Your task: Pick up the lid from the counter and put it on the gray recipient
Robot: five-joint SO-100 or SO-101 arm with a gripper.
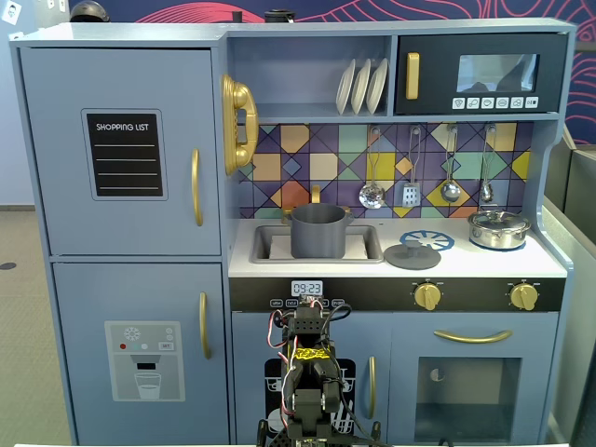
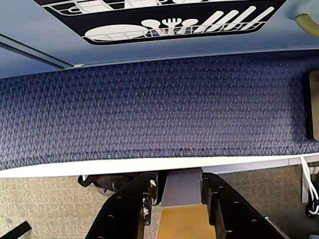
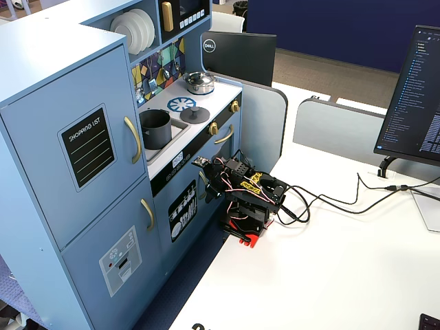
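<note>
The dark-gray lid (image 1: 413,253) with its small knob lies flat on the pale counter (image 1: 484,263), partly over the blue-and-white burner ring; it also shows in the other fixed view (image 3: 191,113). The tall gray recipient (image 1: 318,231) stands uncovered in the sink recess, left of the lid, and also shows in the other fixed view (image 3: 156,128). My arm (image 3: 247,196) is folded low on the white table in front of the toy kitchen, far below the counter. My gripper (image 2: 178,181) points down past the table edge, jaws apart and empty.
A shiny silver pot (image 1: 499,228) with its own lid stands at the counter's right end. Utensils (image 1: 410,177) hang above the counter. Cables (image 3: 330,203) run across the white table toward a monitor (image 3: 419,96). Blue carpet (image 2: 149,109) lies below the gripper.
</note>
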